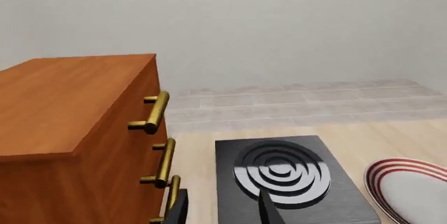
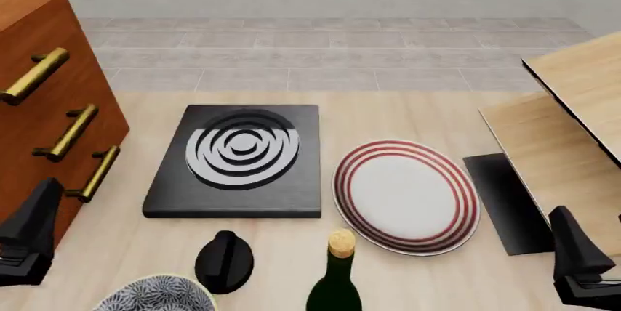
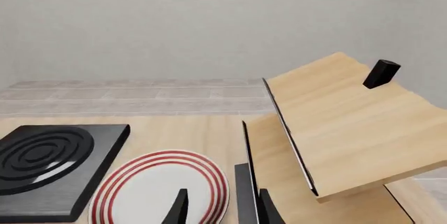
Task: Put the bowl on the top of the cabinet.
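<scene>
The bowl (image 2: 155,296), blue-and-white patterned, sits at the near left of the table, cut off by the front view's bottom edge. The reddish-brown cabinet (image 2: 43,100) with brass handles stands at the far left; its flat top shows in the left wrist view (image 1: 63,103). My left gripper (image 2: 27,242) hangs beside the cabinet's front, left of the bowl, empty, its fingers (image 1: 178,208) apart. My right gripper (image 2: 582,260) is at the near right, empty, its fingers (image 3: 178,209) apart. The bowl is out of both wrist views.
A black block with silver rings (image 2: 238,155) lies mid-table. A white plate with red rings (image 2: 406,195) lies right of it. A dark bottle (image 2: 337,282) and a black knob-like object (image 2: 224,260) stand right of the bowl. A pale wood structure (image 2: 572,107) fills the right.
</scene>
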Controlling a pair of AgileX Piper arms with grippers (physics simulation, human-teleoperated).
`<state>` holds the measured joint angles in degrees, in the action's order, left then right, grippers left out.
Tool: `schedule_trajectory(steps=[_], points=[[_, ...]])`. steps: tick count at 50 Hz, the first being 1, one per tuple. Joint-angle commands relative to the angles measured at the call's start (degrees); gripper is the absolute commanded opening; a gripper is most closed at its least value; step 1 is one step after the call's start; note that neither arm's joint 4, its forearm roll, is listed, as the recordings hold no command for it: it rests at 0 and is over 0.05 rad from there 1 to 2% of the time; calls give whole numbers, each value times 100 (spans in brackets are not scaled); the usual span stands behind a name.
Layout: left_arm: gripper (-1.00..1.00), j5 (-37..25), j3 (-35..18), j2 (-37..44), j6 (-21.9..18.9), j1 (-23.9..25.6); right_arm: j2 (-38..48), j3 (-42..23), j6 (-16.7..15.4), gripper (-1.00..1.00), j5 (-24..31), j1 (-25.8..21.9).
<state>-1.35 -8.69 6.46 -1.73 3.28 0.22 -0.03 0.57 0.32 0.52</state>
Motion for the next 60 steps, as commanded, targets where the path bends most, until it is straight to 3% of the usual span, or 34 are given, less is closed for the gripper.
schedule_trajectory(steps=[1, 6, 13, 25, 28, 29, 31, 32, 33, 35, 36, 39, 60], points=[[100, -281, -949, 441, 37, 327, -15, 2, 16, 100, 8, 21], [100, -793, -1912, 828, 266, 653, -1, -3, 33, 100, 12, 12], [100, -1233, -2624, 1225, 272, 846, -10, 0, 48, 100, 15, 19], [100, -1989, -3208, 1754, 338, 1260, -13, 2, 82, 100, 51, 7], [100, -2335, -3352, 2078, 661, 1383, -14, 2, 80, 100, 53, 7], [100, -2402, -3352, 2107, 1120, 1233, -15, 2, 83, 100, 55, 8], [100, -2477, -3373, 2162, 1279, 1170, -15, 2, 84, 100, 59, 7], [100, -2605, -3429, 2268, 1004, 1394, -16, 3, 79, 100, 61, 2], [100, -2606, -3430, 2269, 1003, 1394, -16, 3, 79, 100, 61, 2], [100, -2741, -3364, 2421, 1356, 1744, -16, 3, 85, 100, 64, 2], [100, -2803, -3402, 2428, 1365, 1646, -16, 3, 87, 100, 65, 0], [100, -2971, -3493, 2509, 943, 1608, -17, 3, 81, 100, 66, -10], [100, -3980, -3342, 2400, 528, 1575, -15, 3, 102, 100, 86, -11]])
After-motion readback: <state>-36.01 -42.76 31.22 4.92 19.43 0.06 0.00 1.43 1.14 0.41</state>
